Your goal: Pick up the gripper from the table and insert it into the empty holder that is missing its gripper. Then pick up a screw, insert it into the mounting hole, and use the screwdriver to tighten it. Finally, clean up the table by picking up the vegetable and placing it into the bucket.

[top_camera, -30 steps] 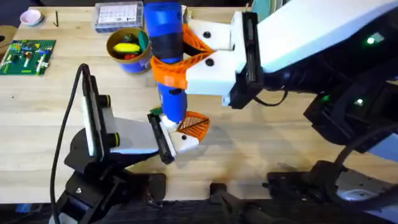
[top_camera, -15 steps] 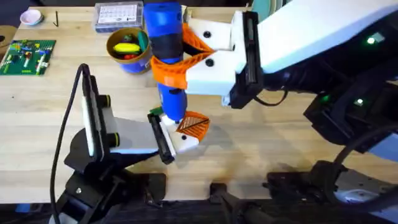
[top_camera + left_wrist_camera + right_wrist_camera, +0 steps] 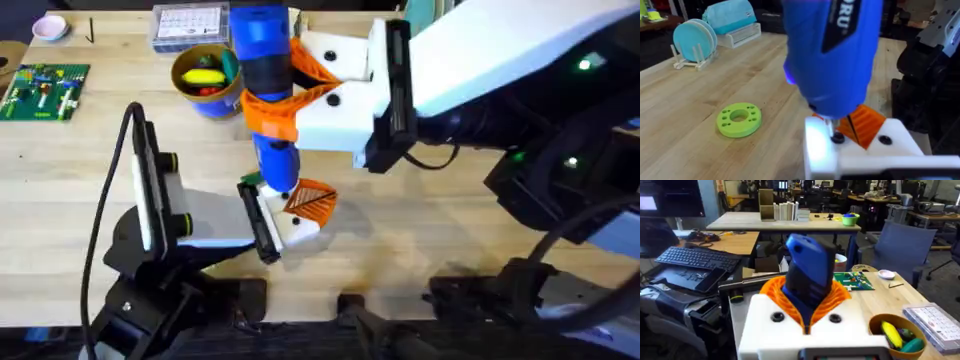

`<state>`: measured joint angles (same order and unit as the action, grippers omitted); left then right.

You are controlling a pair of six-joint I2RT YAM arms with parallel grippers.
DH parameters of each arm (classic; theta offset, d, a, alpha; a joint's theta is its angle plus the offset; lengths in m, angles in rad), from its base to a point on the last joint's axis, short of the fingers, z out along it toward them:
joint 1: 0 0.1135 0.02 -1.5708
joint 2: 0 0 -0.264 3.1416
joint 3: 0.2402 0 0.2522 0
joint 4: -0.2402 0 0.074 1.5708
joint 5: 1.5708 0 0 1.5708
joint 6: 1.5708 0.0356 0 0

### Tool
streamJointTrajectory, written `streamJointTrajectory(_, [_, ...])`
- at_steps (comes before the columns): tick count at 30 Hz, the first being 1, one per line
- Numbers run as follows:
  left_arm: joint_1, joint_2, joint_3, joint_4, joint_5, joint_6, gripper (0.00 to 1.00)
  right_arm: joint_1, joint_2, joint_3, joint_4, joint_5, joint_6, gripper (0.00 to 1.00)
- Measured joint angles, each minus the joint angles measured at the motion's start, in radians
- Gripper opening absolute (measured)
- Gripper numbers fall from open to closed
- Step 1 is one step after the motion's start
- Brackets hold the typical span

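Observation:
My right gripper [image 3: 275, 105] is shut on the blue screwdriver [image 3: 262, 50], holding it upright with white mounts and orange pads [image 3: 842, 294] around its barrel [image 3: 810, 275]. The screwdriver's metal bit [image 3: 830, 126] rests on a small dark screw [image 3: 837, 138] in the white holder [image 3: 865, 155]. The orange ribbed gripper [image 3: 311, 203] sits in that holder [image 3: 295, 230], at the front of my left gripper [image 3: 285, 222], low over the table. A second dark spot [image 3: 885, 140] marks the holder's flat face. The blue bucket [image 3: 208, 102] with its yellow rim [image 3: 880, 325] stands behind, holding yellow and red toys. Toy vegetables are in view in the bucket.
A lime-green disc [image 3: 739, 119] lies on the wood beside the holder. A green circuit board [image 3: 45, 88], a pink bowl [image 3: 50, 27] and a clear parts box [image 3: 190, 25] line the far-left table edge. Teal plates in a rack [image 3: 695, 40] stand farther off.
My right arm has shifted very slightly left; the screwdriver stays on the screw and the left arm has not moved.

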<state>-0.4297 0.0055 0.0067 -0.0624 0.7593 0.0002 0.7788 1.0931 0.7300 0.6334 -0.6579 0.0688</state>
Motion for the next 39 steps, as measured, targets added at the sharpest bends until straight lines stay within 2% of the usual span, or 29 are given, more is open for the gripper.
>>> streamJointTrajectory(11, [0.000,0.000,0.000,0.000,0.000,0.000,0.004,0.000,0.000,0.000,0.063,-0.001,0.005,0.023])
streamJointTrajectory(39, [0.000,0.000,0.000,0.000,0.000,0.000,0.004,0.000,0.000,0.000,0.007,-0.001,0.014,0.022])
